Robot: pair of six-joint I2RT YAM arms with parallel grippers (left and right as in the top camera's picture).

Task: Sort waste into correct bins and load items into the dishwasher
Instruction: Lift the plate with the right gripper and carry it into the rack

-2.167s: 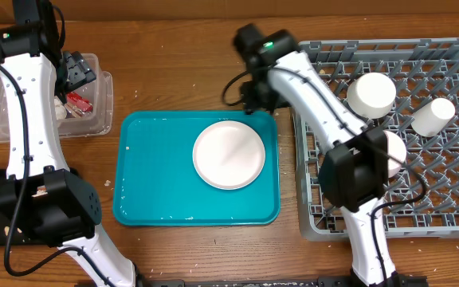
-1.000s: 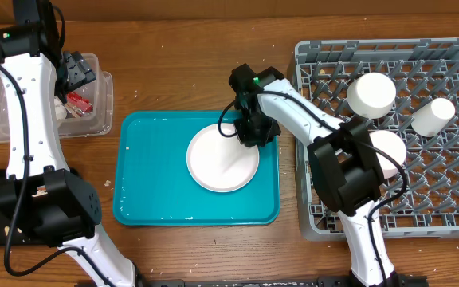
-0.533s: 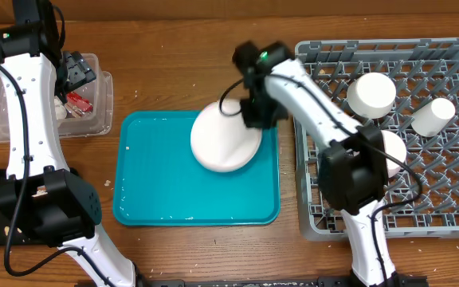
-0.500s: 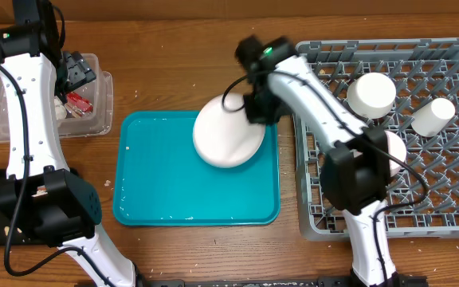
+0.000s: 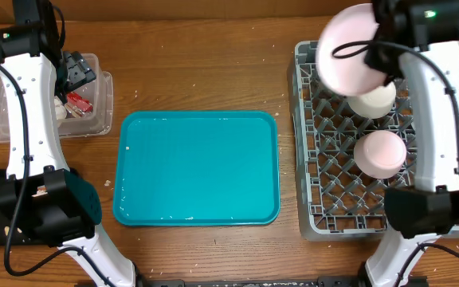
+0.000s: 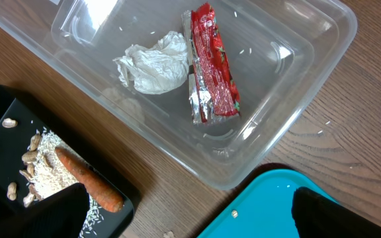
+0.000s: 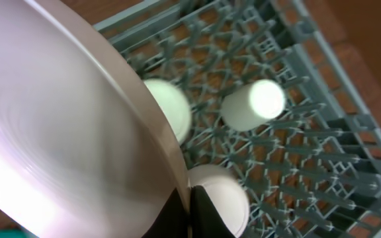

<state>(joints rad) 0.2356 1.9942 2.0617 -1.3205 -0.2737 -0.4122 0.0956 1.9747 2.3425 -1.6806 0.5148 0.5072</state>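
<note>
The large round white plate (image 5: 347, 36) is held above the far left corner of the square grey plastic dish rack (image 5: 325, 199). It is clamped at its rim by the right gripper (image 5: 379, 57), whose dark fingers (image 7: 194, 210) are seen closed on the plate's edge in the right wrist view. Below it, on the lattice floor, a white bowl (image 5: 379, 153) is seen dome-up near the rack's middle. A second white bowl (image 5: 375, 102) is partly covered by the plate from above, and a small white cup (image 7: 252, 102) is seen near them. To the left of the rack a rectangular teal serving tray (image 5: 198, 167) is laid on the wooden table (image 5: 198, 64). Further left, the clear plastic rectangular tub (image 6: 296, 86) is found with a crumpled white napkin (image 6: 152, 63) and a small red wrapper (image 6: 211, 66) inside, just beside each other. Next to the tub, an orange carrot (image 6: 88, 182) and pale crumbly food scraps (image 6: 32, 162) are carried on the flat black tray (image 6: 2, 129). The left gripper (image 6: 190, 211) is poised over the tub's near edge, its fingers (image 6: 61, 211) spread wide with nothing between them.
</note>
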